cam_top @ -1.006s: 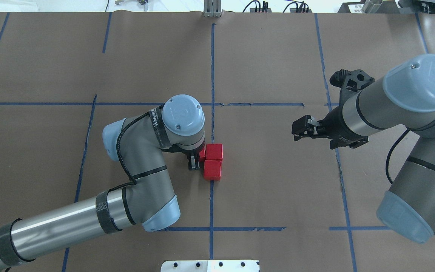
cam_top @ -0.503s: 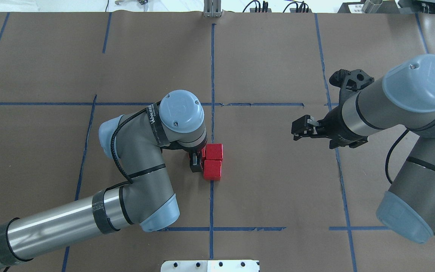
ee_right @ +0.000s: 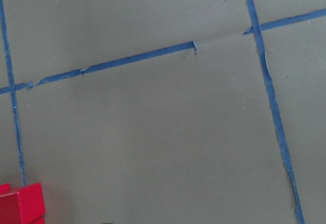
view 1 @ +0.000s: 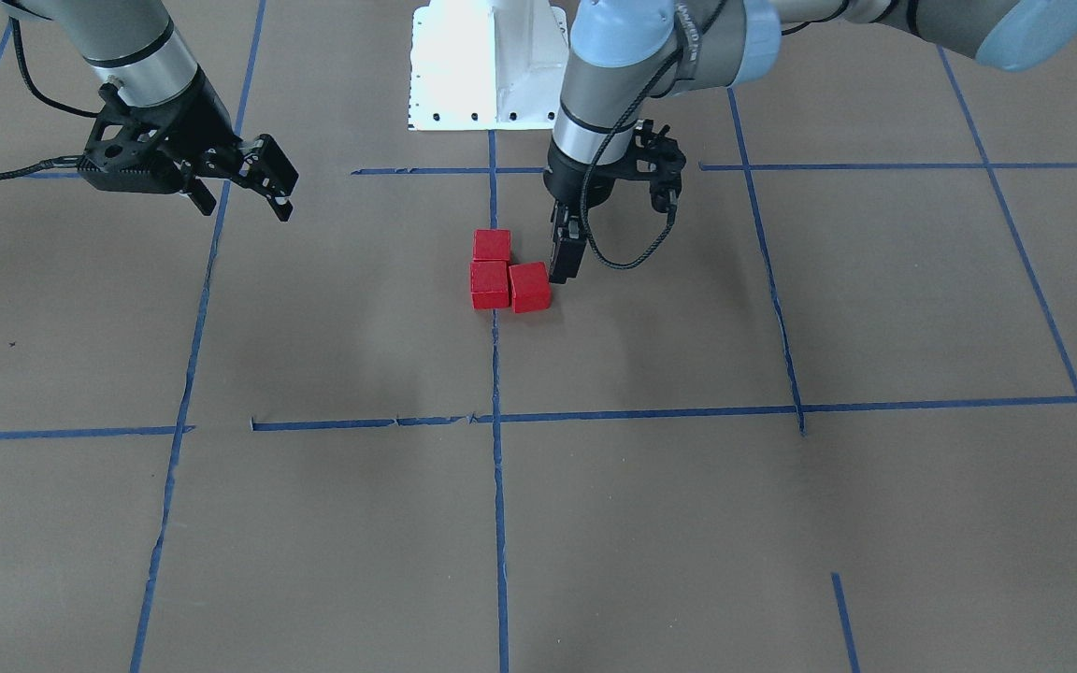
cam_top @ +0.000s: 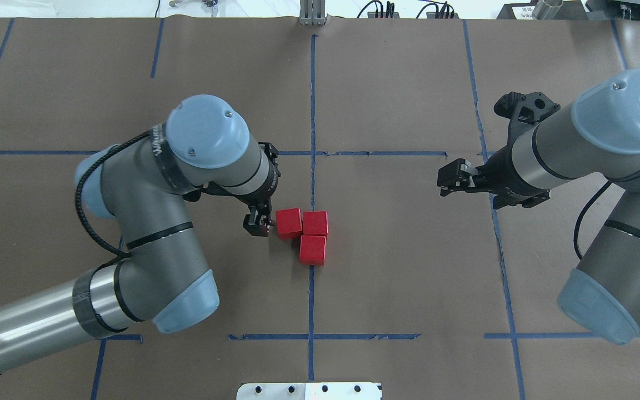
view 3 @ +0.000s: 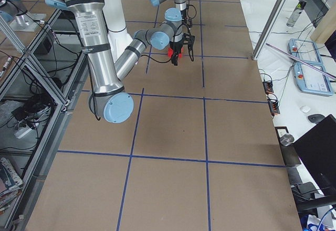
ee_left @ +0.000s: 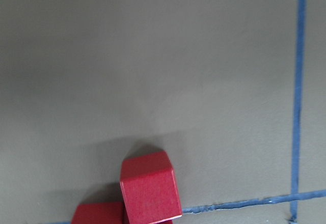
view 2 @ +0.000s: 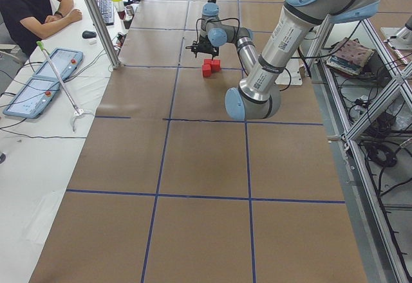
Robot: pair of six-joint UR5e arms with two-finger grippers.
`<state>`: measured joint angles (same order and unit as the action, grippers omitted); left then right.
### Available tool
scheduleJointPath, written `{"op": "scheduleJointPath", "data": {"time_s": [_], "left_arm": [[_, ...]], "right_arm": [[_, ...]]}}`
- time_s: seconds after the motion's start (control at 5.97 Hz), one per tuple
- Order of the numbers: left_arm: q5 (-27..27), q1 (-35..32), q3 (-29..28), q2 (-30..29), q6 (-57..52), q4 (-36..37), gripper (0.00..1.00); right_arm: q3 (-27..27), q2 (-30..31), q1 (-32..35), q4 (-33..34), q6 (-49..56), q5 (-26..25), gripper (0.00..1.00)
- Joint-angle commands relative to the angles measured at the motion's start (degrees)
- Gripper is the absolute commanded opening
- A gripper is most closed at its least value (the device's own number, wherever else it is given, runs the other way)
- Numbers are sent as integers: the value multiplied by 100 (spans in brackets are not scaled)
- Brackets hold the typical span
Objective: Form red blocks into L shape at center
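Three red blocks lie at the table's centre, side by side in an L: one on the left, one next to it and one below that. They show in the front view. My left gripper is open and empty, just left of the left block and apart from it; in the front view it hangs beside that block. The left wrist view shows two blocks. My right gripper is open and empty, raised far to the right.
Blue tape lines cross the brown paper. The white robot base plate sits at the near edge. An operator sits at a side desk with pendants and a metal post.
My left gripper has let go of the third block, risen and drawn back to the left, uncovering it. My right gripper has shifted slightly right and back.
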<state>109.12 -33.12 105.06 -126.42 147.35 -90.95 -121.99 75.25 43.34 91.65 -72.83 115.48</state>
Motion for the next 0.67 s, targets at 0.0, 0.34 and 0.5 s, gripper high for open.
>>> {"op": "scheduleJointPath", "data": {"time_s": [0.0, 0.34, 0.5], "left_arm": [[110, -255, 741, 755, -2398, -11, 100], [145, -780, 998, 1817, -4956, -81, 100], [145, -1079, 1034, 2283, -6310, -98, 100]], "right_arm": [[297, 129, 646, 2, 887, 280, 100], [744, 201, 1341, 2, 1899, 903, 100], [903, 322, 1518, -24, 2295, 985, 100]]}}
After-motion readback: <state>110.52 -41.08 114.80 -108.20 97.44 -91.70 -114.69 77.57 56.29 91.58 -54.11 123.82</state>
